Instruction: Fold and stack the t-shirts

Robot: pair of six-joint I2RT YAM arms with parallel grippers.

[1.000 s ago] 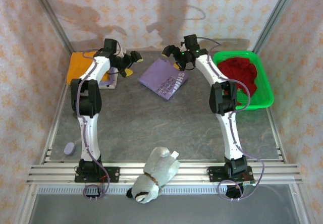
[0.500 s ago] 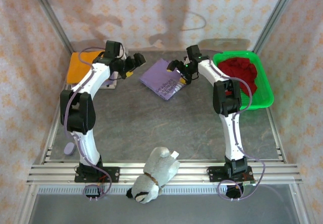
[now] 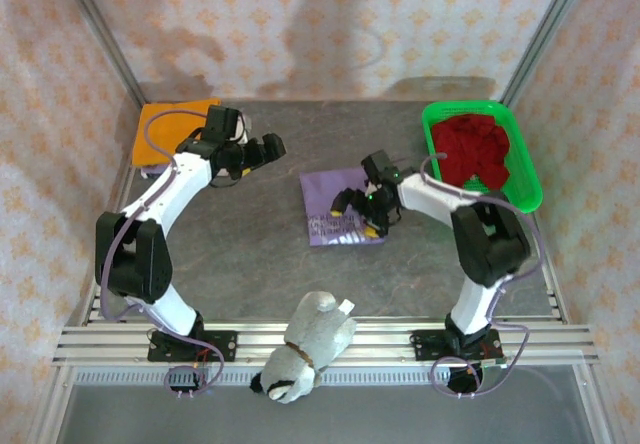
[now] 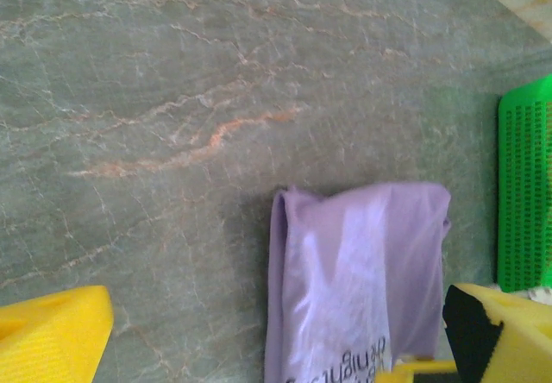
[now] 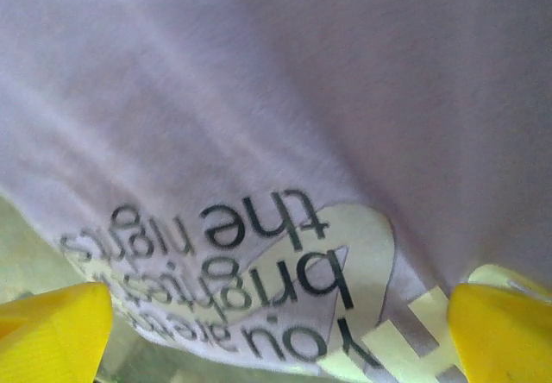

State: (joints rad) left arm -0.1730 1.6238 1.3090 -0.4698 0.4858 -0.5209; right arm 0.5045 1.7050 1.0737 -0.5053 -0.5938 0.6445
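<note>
A folded lavender t-shirt [image 3: 330, 212] with printed lettering lies flat mid-table. My right gripper [image 3: 360, 216] hovers low over its right part, open, fingertips wide on either side of the lettering [image 5: 259, 262]. In the right wrist view the lavender t-shirt [image 5: 285, 98] lies under the right gripper [image 5: 276, 340]. My left gripper [image 3: 262, 156] stands open over bare table, up and to the left of that shirt. Its camera sees the lavender t-shirt [image 4: 362, 271] beyond the left gripper [image 4: 276, 348]. An orange t-shirt [image 3: 175, 126] lies folded at the far left. A dark red t-shirt [image 3: 478, 147] lies crumpled in the basket.
The green plastic basket [image 3: 527, 199] stands at the far right; its green basket wall [image 4: 524, 193] shows in the left wrist view. A grey-and-white plush toy [image 3: 310, 342] lies on the near rail between the arm bases. Patterned walls close in the back and sides.
The lavender shirt has come from the back centre toward the near middle, along with my right gripper. My left gripper has risen and come slightly nearer.
</note>
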